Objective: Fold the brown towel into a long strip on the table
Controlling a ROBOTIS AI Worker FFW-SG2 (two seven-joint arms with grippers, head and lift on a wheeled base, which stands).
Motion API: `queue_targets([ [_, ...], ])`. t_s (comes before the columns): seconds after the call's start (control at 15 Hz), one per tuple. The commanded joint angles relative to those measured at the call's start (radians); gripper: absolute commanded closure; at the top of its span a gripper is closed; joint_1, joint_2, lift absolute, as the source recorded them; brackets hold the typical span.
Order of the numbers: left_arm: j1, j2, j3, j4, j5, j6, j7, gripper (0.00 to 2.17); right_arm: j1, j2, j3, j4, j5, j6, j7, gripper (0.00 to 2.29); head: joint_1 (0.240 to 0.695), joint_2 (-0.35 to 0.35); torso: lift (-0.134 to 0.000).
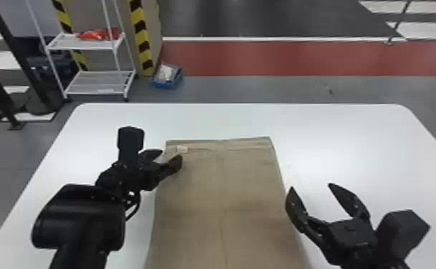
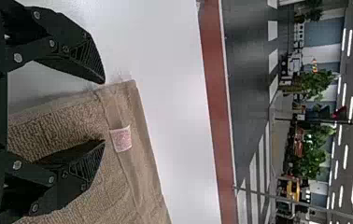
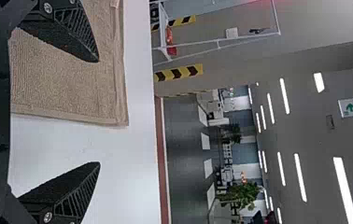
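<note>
While left claw and right claw gape, the brown towel runs lengthwise forward

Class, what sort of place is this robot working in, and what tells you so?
Likely an indoor workshop or test hall: long white ceiling lights, yellow-and-black hazard stripes beside a white open-framed rack, and a red band across the grey floor.

Head view looks down — closer wrist views share the table.

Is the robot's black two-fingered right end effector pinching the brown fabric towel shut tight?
No, the right end effector is open, its two black fingers spread wide apart beside the brown towel.
</note>
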Motion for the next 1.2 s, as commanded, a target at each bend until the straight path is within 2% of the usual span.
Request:
queue_targets([
  [0.0,-0.003,-0.003,0.003,0.010,0.001,-0.010,0.002,0.77,0.002,0.000,-0.004,0.000,-0.002,-0.001,0.000,0.09,0.695,0.010,-0.123],
  [0.27,0.037,-0.003,0.007,-0.024,0.007,-0.044,0.040,0.79,-0.002,0.002,-0.002,0.005,-0.002,-0.001,0.000,0.09,0.695,0.012,-0.123],
  [0.47,0.054,-0.003,0.007,-0.035,0.007,-0.056,0.040,0.77,-0.002,0.000,-0.002,0.005,0.000,-0.001,0.000,0.09,0.695,0.019,-0.123],
  [0.67,0.072,-0.003,0.001,-0.059,0.007,-0.062,0.047,0.67,-0.002,0.002,-0.002,0.005,0.000,-0.001,0.000,0.09,0.695,0.018,-0.123],
  [1.0,0.128,-0.003,0.000,-0.141,0.007,-0.062,0.042,0.68,-0.003,0.002,0.004,0.005,0.002,0.002,0.000,0.09,0.695,0.017,-0.123],
  [1.13,0.152,-0.003,-0.005,-0.185,0.008,-0.069,0.008,0.70,-0.005,0.002,0.005,0.005,0.002,0.005,0.000,0.09,0.695,0.018,-0.123],
])
